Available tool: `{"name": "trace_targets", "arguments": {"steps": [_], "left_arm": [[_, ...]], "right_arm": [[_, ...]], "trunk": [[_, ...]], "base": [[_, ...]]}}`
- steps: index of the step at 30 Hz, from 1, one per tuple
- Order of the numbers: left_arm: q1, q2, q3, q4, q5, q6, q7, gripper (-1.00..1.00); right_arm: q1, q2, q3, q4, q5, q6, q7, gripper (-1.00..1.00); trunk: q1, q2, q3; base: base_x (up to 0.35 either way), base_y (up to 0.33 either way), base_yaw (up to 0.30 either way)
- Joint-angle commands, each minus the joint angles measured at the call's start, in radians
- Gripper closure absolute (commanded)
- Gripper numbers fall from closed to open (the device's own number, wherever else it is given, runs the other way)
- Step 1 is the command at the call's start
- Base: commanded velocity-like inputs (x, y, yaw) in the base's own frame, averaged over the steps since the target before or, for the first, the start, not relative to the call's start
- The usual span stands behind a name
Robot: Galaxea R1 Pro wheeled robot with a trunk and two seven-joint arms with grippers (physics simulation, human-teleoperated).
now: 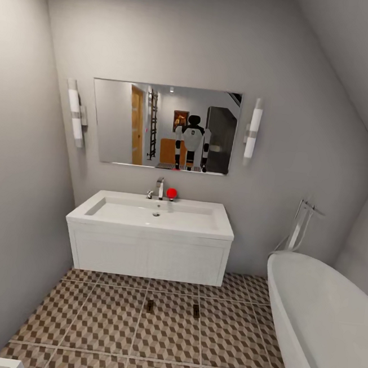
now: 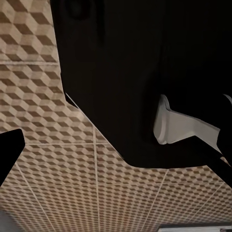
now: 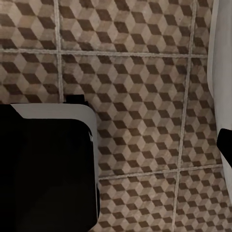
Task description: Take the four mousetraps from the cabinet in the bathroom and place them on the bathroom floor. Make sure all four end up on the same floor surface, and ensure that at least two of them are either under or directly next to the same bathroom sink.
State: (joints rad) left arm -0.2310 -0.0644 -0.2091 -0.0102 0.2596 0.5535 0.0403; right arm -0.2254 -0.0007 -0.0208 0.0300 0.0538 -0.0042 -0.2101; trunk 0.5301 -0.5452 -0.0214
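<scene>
Gripper states can't be told (fingers mostly cropped); two mousetraps (image 1: 149, 305) (image 1: 195, 310) on floor (image 1: 106, 329) by sink (image 1: 152, 214), details blurry.

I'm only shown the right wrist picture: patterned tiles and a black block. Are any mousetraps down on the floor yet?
Observer: Yes. In the head view, two mousetraps lie on the floor just in front of the sink, side by side but apart.
Operator: What's around the sink?
Observer: A white bathtub stands to its right, along the wall.
Operator: Anything on the sink itself?
Observer: A small red ball sits beside the tap.
</scene>
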Motion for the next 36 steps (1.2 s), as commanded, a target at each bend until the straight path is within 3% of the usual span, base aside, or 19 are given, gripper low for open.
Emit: {"name": "trace_targets", "arguments": {"steps": [1,13,27,36], "left_arm": [[-0.001,0.0,-0.007,-0.001,0.01,0.004,0.004,-1.0],[-0.001,-0.001,-0.01,-0.003,0.003,-0.007,0.008,-1.0],[-0.001,-0.002,-0.015,-0.009,-0.007,-0.026,0.017,-1.0],[-0.001,-0.002,-0.018,-0.022,-0.008,-0.188,0.017,-1.0]], "right_arm": [[-0.002,0.0,-0.002,0.002,0.006,0.0,-0.002,-1.0],[-0.002,-0.003,-0.002,0.002,0.008,0.002,0.051,-1.0],[0.007,-0.002,-0.002,0.004,0.01,0.003,0.061,-1.0],[0.009,-0.007,-0.002,0.003,0.011,0.002,0.061,-1.0]], "trunk": [[0.0,-0.002,-0.002],[0.0,-0.002,-0.002],[0.0,-0.002,-0.002],[0.0,-0.002,-0.002]], "base": [[0.0,0.0,0.0],[0.0,0.0,0.0],[0.0,0.0,0.0],[0.0,0.0,0.0]]}}
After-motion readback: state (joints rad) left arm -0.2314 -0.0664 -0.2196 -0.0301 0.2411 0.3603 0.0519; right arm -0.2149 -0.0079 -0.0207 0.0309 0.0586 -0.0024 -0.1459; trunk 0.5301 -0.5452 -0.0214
